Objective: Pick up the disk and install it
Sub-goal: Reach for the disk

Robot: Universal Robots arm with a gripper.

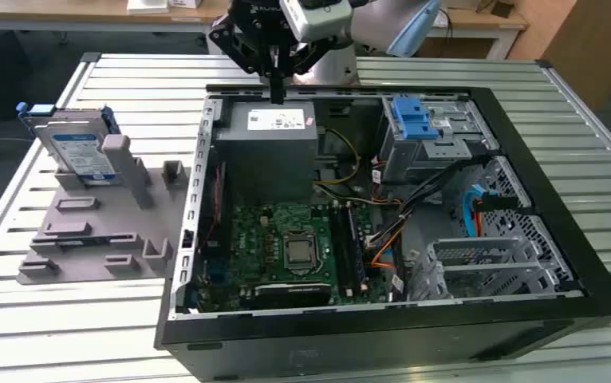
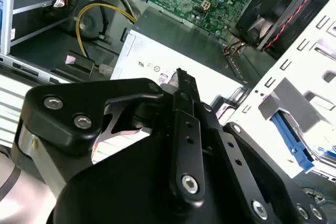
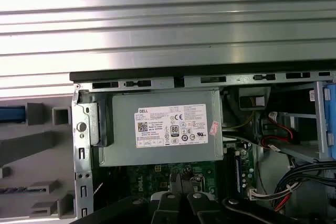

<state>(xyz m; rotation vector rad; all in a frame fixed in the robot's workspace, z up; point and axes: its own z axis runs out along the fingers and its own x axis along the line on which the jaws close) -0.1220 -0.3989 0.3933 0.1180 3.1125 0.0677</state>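
The open computer case (image 1: 391,335) lies nearest on the counter (image 1: 61,327). Further back, at the exterior view's left, the disk (image 1: 76,152) stands on edge in a grey stand (image 1: 92,231), untouched. Farthest, the claw (image 1: 277,96) hangs closed and empty over the grey box (image 1: 273,148). Pick-up hasn't begun, I'd say; grasping calls for crossing to the stand with the claw opened.

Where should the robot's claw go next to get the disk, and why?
Probably sideways toward the exterior view's left. The gripper hangs shut and empty over the grey box inside the case, while the disk stands apart in the grey holder on the table.
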